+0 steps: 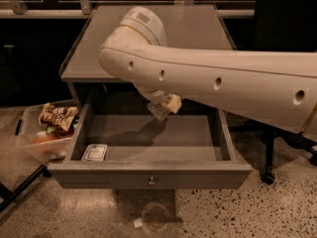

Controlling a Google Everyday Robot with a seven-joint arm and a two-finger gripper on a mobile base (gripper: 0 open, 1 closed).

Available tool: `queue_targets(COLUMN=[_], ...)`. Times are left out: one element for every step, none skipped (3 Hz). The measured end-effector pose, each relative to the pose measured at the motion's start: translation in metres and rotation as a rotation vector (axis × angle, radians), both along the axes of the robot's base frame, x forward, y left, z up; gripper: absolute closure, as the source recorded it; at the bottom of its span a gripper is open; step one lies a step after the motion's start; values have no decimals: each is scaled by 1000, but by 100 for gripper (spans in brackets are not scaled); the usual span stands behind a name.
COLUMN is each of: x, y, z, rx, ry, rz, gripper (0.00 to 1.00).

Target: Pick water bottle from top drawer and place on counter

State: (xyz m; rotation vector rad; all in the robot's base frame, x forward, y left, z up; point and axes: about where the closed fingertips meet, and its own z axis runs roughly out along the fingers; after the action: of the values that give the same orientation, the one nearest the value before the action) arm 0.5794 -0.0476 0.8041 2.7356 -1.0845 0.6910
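Note:
The top drawer point(148, 180) is pulled open, its brass knob point(151, 182) at the middle of the front panel. My big white arm reaches in from the right and crosses over it. My gripper point(163, 104) hangs under the arm's wrist, above the back of the drawer and just below the front edge of the counter point(193, 29). It is shut on the water bottle point(158, 113), a small clear bottle held off the drawer floor, most of it hidden by the wrist. Its shadow falls on the drawer floor.
A small white packet point(94, 152) lies in the drawer's front left corner. A clear bin of snacks point(47, 133) stands on the floor to the left. A clear round cup point(155, 217) lies on the floor in front. A dark office chair point(285, 29) stands at the right.

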Motion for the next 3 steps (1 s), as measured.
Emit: queue_targets(x=[22,52,81], y=[-4,-15,-37], z=[35,62,83], rx=[-30,12,140], ry=[-34,-40,-52], rz=[9,34,54], gripper=[100,100,100])
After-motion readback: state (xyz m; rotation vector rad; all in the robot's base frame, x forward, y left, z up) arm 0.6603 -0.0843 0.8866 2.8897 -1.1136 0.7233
